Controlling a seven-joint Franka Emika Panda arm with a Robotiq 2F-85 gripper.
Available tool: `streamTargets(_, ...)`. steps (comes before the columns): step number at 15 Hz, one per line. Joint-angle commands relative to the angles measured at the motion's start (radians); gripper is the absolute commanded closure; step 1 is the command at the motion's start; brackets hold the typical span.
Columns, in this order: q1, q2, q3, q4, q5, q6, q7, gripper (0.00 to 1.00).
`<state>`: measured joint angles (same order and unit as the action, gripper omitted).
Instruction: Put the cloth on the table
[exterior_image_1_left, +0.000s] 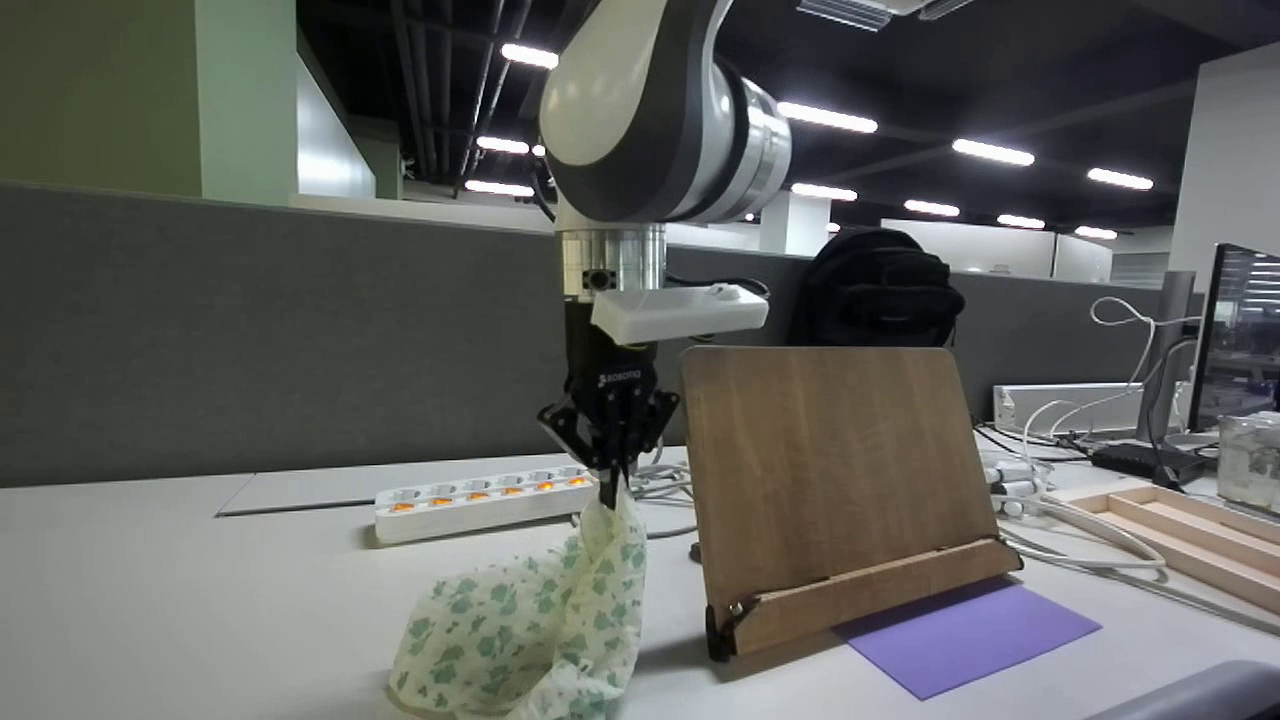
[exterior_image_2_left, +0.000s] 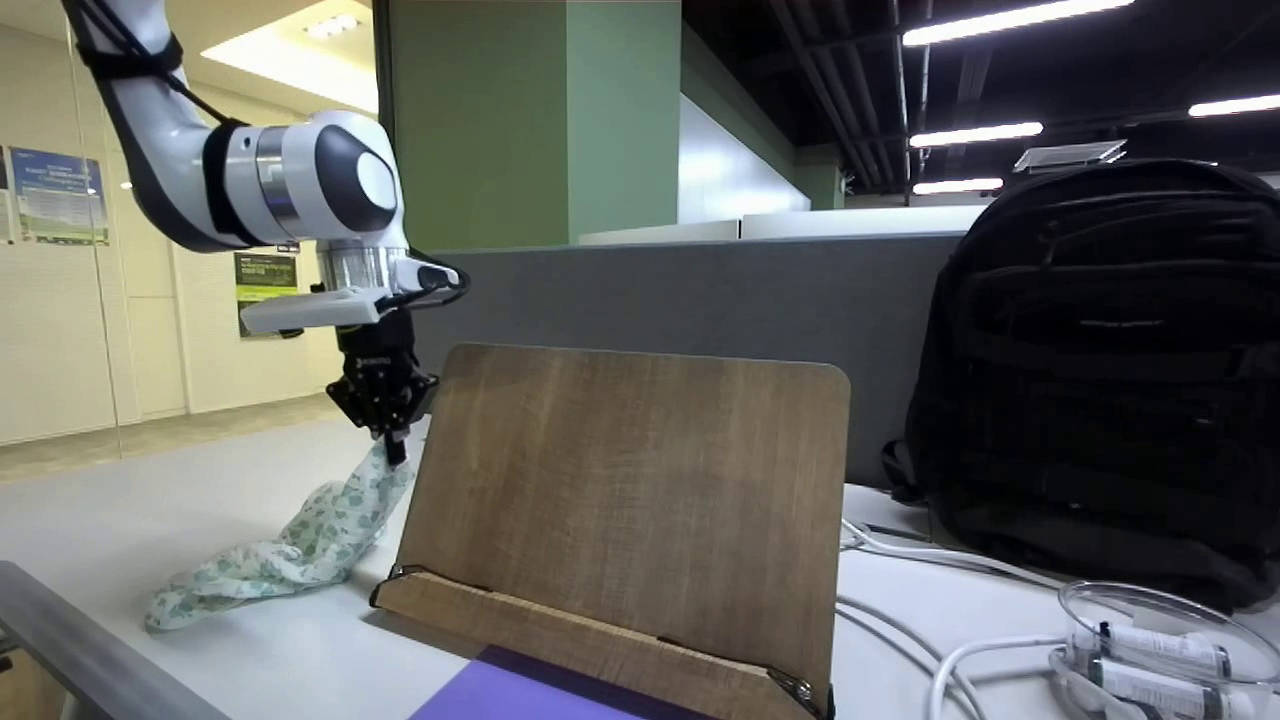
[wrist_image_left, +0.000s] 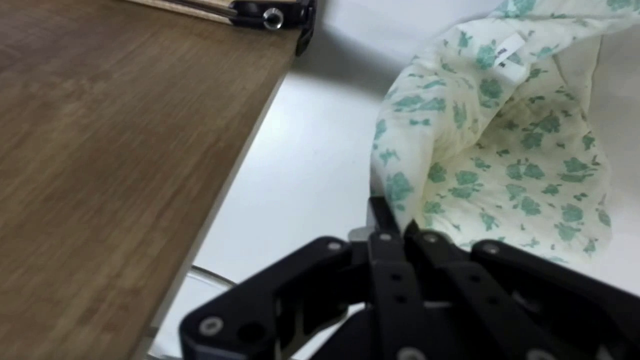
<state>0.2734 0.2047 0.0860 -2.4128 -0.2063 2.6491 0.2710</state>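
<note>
A pale cream cloth with green flower print (exterior_image_1_left: 530, 630) hangs from my gripper (exterior_image_1_left: 612, 485), and its lower part lies on the white table (exterior_image_1_left: 200, 600). My gripper is shut on a bunched corner of the cloth, a little above the table. In an exterior view the cloth (exterior_image_2_left: 300, 545) trails from the gripper (exterior_image_2_left: 393, 448) toward the table's near edge. In the wrist view the cloth (wrist_image_left: 525, 190) runs from the fingertips (wrist_image_left: 397, 225) upward and to the right, with a small white tag showing. The pinched corner is partly hidden between the fingers.
A wooden book stand (exterior_image_1_left: 840, 490) stands close beside the gripper, with a purple sheet (exterior_image_1_left: 970, 635) under its front. A white power strip (exterior_image_1_left: 480, 505) and cables lie behind the cloth. A black backpack (exterior_image_2_left: 1100, 390), a glass dish (exterior_image_2_left: 1165, 640) and a wooden tray (exterior_image_1_left: 1180, 535) are further off.
</note>
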Motion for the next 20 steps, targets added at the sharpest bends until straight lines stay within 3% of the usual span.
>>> streamTargets(1,0.014,0.063,0.007,0.064,0.001,-0.05,0.074,0.99)
streamTargets(2,0.016,0.074,0.009,0.072,0.01,-0.059,0.074,0.99)
streamTargets(3,0.017,0.081,0.012,0.076,0.022,-0.071,0.065,0.72)
streamTargets(5,0.008,0.078,0.026,0.075,0.06,-0.105,0.039,0.67)
streamTargets(10,-0.048,-0.047,0.076,-0.02,0.178,-0.257,-0.155,0.32)
streamTargets(14,-0.102,-0.227,0.069,-0.109,0.241,-0.405,-0.336,0.05)
streamTargets(20,-0.152,-0.524,0.012,-0.209,0.185,-0.593,-0.475,0.0)
